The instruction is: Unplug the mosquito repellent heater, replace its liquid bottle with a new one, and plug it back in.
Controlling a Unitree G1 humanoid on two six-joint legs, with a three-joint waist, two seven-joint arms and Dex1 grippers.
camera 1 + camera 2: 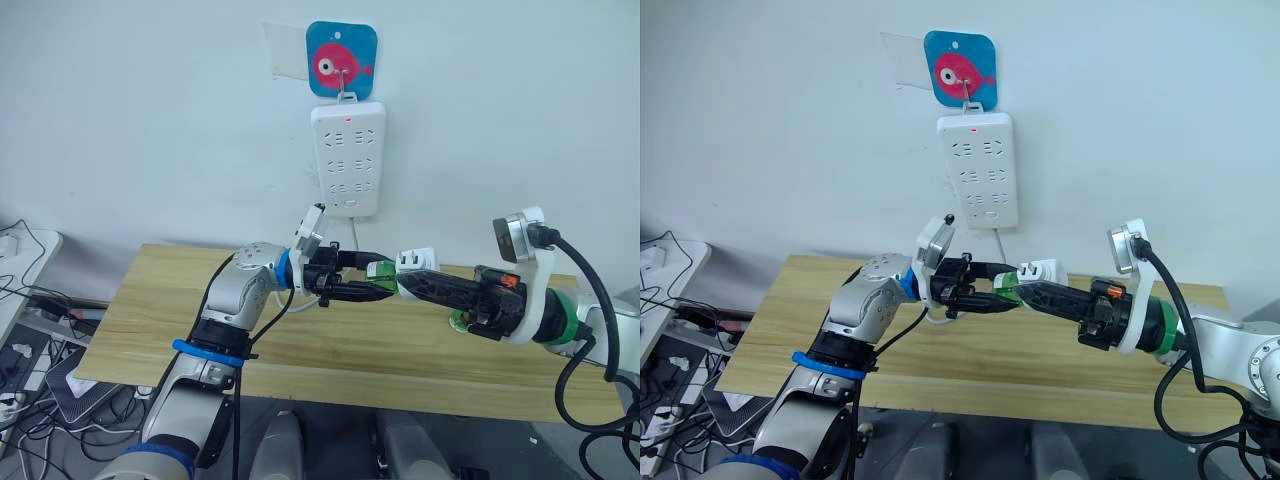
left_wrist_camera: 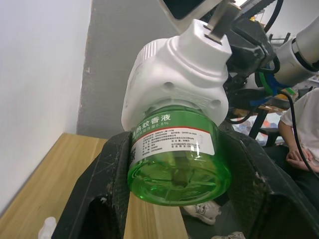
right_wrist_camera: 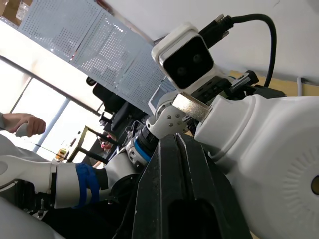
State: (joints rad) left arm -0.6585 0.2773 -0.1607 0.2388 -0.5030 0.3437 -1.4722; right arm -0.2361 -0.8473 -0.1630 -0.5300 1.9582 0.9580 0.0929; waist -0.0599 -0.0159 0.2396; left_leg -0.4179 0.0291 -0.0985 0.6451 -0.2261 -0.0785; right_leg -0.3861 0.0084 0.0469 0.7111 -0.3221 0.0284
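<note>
**Left gripper clamped on the heater above the table**

Jaws of the left gripper (image 1: 375,282) are closed around the green liquid bottle (image 2: 179,162), one black finger (image 2: 107,189) on each side of it. The right gripper (image 1: 405,283) touches the white body of the mosquito repellent heater (image 2: 179,74) from the opposite side, its fingers pressed against the shell in the right wrist view.

Held in the air between the two arms, the heater sits above the wooden table (image 1: 180,300) and below the white power strip (image 1: 347,158) that hangs on the wall under a blue card with a pink fish (image 1: 341,60). It is unplugged: its metal plug prong (image 2: 222,20) points away from the bottle, free of any socket.

In the left wrist view the heater is a rounded white plastic shell with small round holes near its lower edge. A translucent green bottle with a white printed label bearing Chinese characters is seated in its base, the bottom facing the camera.

A person's arm (image 2: 299,144) shows in the background.
</note>
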